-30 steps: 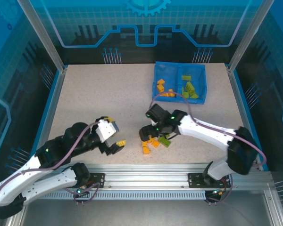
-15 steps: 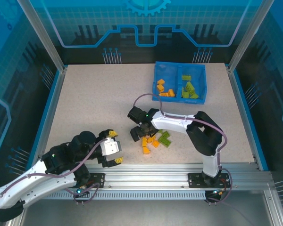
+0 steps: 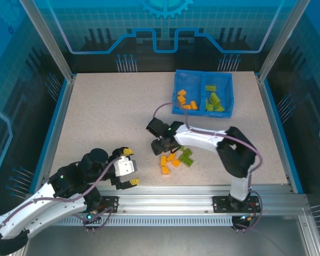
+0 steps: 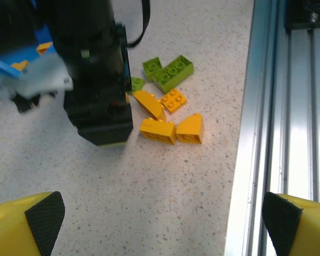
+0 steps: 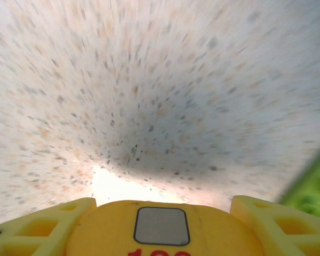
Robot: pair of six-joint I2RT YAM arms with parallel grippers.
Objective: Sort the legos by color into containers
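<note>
Roughly half done, I'd judge: the blue tray (image 3: 188, 80) holds orange legos (image 3: 182, 97) left, green right, but a mixed handful (image 3: 175, 159) lies loose on the counter (image 3: 106, 117). Left pincer (image 3: 130, 167) gapes wide, empty. Right pincer (image 3: 161, 147) sits low beside that pile (wrist view blurred), so its grip I cannot tell.

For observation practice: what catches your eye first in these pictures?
The blue plastic two-compartment tray, far right on the speckled table, holds orange bricks in its left compartment and lime-green ones in its right. Nearer lies a loose pile of orange and lime-green bricks, the right arm's hand at its left edge.
</note>
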